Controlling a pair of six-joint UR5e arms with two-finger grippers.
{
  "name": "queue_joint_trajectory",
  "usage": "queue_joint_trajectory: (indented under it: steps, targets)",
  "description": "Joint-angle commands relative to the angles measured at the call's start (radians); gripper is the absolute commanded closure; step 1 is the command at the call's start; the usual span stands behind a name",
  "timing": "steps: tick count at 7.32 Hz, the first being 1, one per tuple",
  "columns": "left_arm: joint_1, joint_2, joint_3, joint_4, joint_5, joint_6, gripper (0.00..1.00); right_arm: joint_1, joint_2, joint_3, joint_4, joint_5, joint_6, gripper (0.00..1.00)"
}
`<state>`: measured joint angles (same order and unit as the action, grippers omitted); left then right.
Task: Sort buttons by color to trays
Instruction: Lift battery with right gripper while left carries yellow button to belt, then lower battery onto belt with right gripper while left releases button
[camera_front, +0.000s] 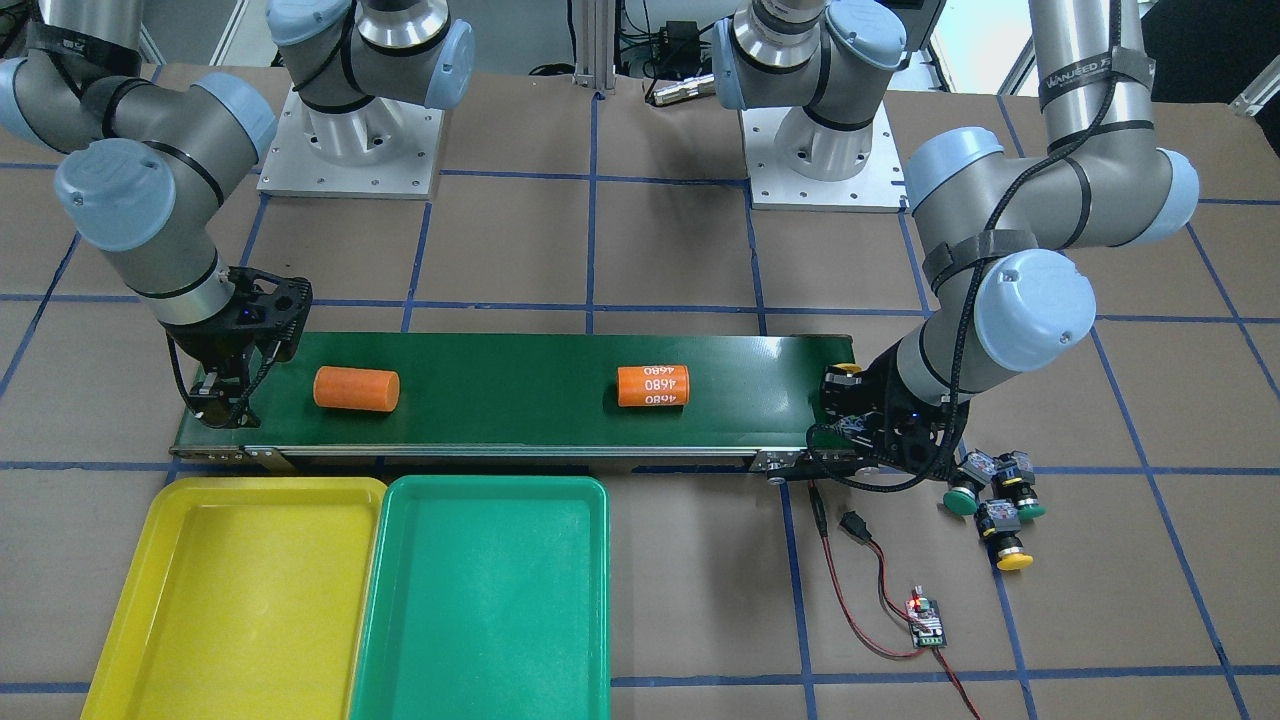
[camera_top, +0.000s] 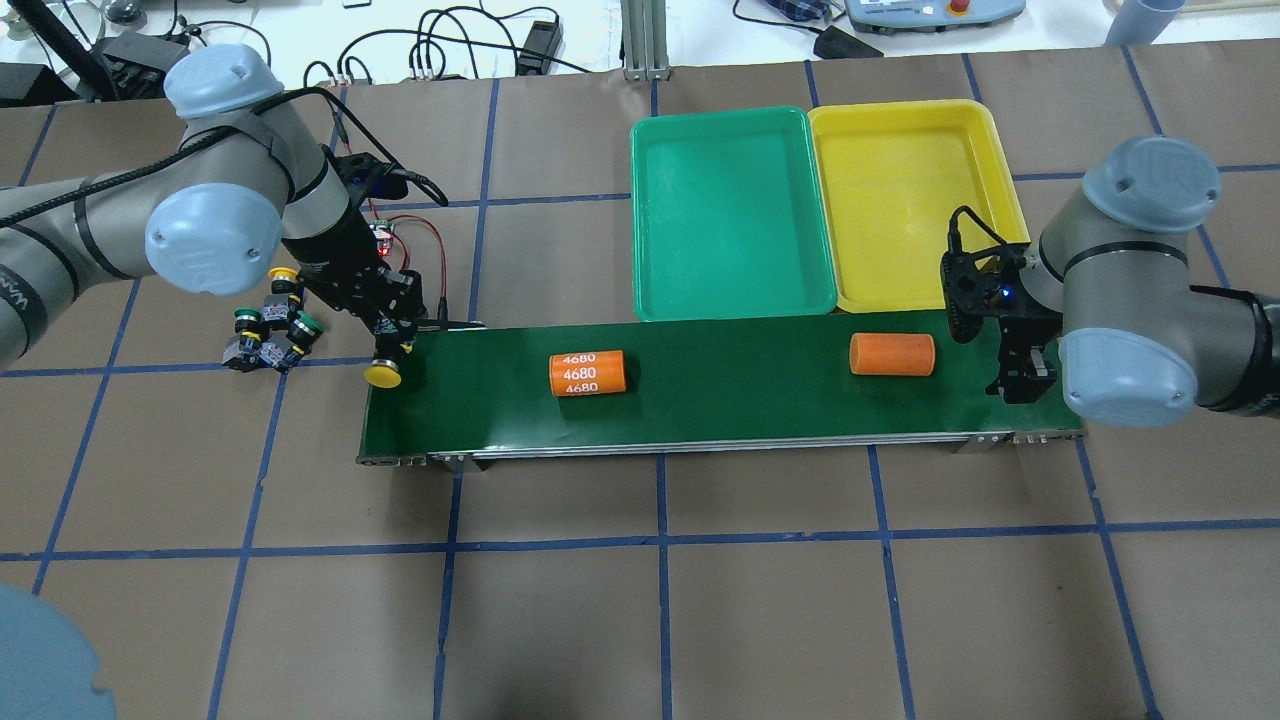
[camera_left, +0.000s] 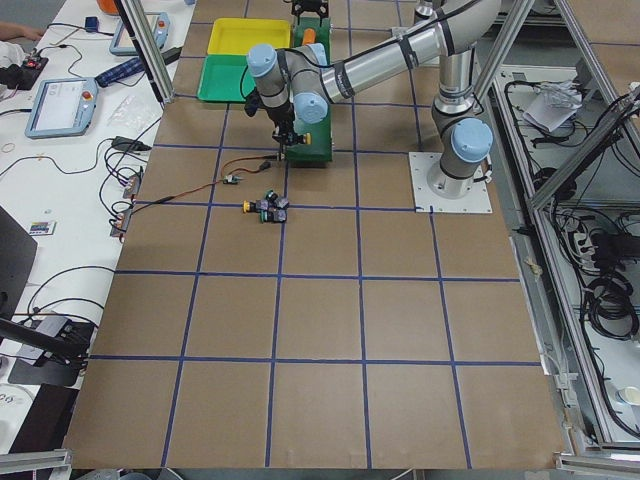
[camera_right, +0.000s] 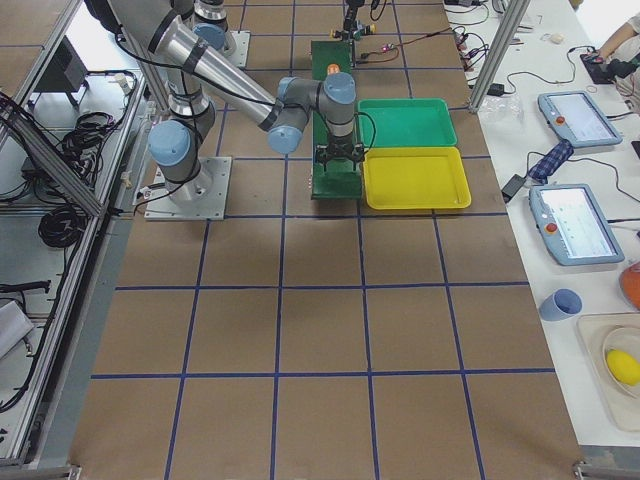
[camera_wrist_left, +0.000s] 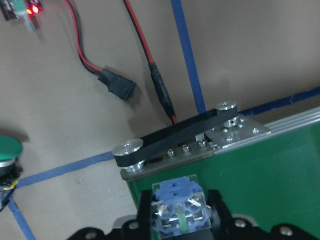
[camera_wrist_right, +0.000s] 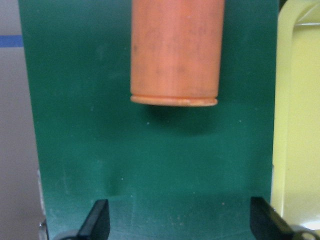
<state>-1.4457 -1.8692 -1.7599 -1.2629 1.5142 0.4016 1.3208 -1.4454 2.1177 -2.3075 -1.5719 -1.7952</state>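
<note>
We count four buttons. The held yellow button (camera_top: 382, 374) is gripped by the left hand (camera_top: 392, 348) over the end of the conveyor belt (camera_top: 740, 395), with its cap pointing away from the wrist. We cannot tell whether it touches the belt. The other three lie clustered on the table (camera_top: 640, 600) just beside that belt end: the loose yellow button (camera_top: 283, 274), one green button (camera_top: 247, 318) and another green button (camera_top: 308, 323). There are two trays, touching side by side along the belt's far edge: the teal-green tray (camera_top: 730, 210) and the yellow tray (camera_top: 910, 200). Two orange cylinders lie on the belt, the printed cylinder (camera_top: 587, 373) (marked 4680) and the plain cylinder (camera_top: 892, 354). The right hand (camera_top: 1025, 382) hangs over the belt's other end, beside the yellow tray. The overhead view shows only the held button's cap, whereas the left wrist view shows its grey-blue terminal end clamped between the fingers (camera_wrist_left: 218, 212). The right wrist view shows that hand's fingers (camera_wrist_right: 99, 221) spread wide and holding nothing, with the plain cylinder ahead of them. A small circuit board (camera_front: 925, 628) with a red light shows in the front-facing, overhead and left wrist views.
</note>
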Motion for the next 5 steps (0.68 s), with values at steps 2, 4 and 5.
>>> queue_joint_trajectory:
  steps: [2, 4, 5]
  targets:
    - [-0.001, 0.005, -0.047, 0.036, 0.0, -0.003, 0.65, 0.067, 0.003, -0.002, -0.001, 0.012, 0.078, 0.0]
    - [-0.002, 0.01, -0.049, 0.046, -0.003, -0.02, 0.03, 0.145, 0.005, -0.004, -0.003, 0.01, 0.14, 0.0]
    - [-0.002, 0.022, -0.032, 0.04, -0.005, -0.027, 0.0, 0.167, 0.005, -0.005, -0.003, 0.012, 0.166, 0.0]
